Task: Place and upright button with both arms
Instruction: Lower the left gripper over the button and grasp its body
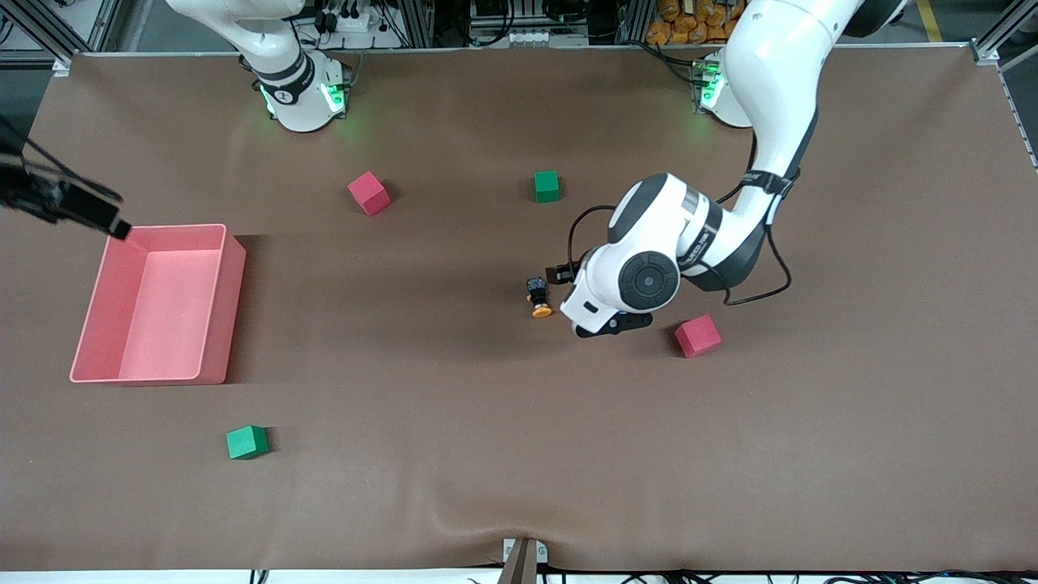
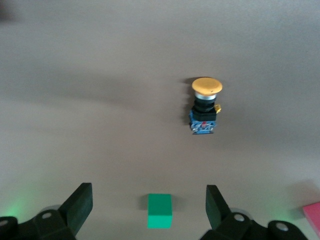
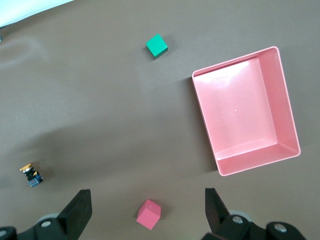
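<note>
The button (image 1: 538, 297) lies on its side on the brown table (image 1: 519, 454), about in the middle of the surface, with its orange cap turned toward the front-camera edge and its dark body toward the edge where the arm bases stand; nothing touches it. The left wrist view shows the cap, a black collar and a blue block at the base (image 2: 203, 107). The left gripper (image 1: 604, 324) is well above the table near the button, toward the left arm's end of the table, at the end of the left arm (image 1: 762, 122), which bends down from its base. Its jaws are spread wide and hold nothing; the front view mostly hides the fingers under the wrist. A red cube (image 1: 697, 336) sits close to that gripper, farther toward the left arm's end. A green cube (image 1: 546, 186) lies between the button and the bases' edge, and another red cube (image 1: 369, 193) lies at about the same depth, more toward the right arm's end. An open pink bin (image 1: 212, 308) stands near the right arm's end of the table. The right gripper (image 3: 147, 212) moves high near that bin's corner, jaws spread and empty. A second green cube (image 1: 246, 442) lies between the bin and the front-camera edge.
</note>
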Controlling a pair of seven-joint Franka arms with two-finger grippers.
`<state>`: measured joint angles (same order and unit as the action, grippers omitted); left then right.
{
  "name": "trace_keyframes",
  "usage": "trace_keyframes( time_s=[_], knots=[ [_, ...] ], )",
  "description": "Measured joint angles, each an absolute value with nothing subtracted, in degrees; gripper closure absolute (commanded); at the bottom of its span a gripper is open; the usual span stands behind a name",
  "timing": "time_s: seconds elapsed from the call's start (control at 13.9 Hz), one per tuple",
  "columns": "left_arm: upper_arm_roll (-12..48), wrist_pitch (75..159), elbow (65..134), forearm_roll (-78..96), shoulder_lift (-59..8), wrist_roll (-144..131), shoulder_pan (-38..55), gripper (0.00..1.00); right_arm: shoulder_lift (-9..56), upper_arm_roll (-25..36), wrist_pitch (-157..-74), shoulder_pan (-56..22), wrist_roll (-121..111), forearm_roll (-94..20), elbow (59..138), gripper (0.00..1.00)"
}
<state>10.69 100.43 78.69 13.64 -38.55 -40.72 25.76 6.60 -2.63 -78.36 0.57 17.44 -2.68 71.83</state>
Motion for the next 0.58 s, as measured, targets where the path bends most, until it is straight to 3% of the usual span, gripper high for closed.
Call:
trace_keyframes(
  time_s=[0.29, 0.58],
  knots=[
    [10.7, 103.97, 76.88, 14.11, -42.25, -40.72, 27.59, 0.0, -0.84, -1.64, -83.69, 0.58, 15.1, -2.55, 83.33, 0.0],
    [10.86, 107.63, 75.44, 14.34, -45.42, -40.59, 28.46, 0.0, -1.51, -1.72, -85.7, 0.23, 12.12, -2.24, 86.03, 0.0]
  ],
)
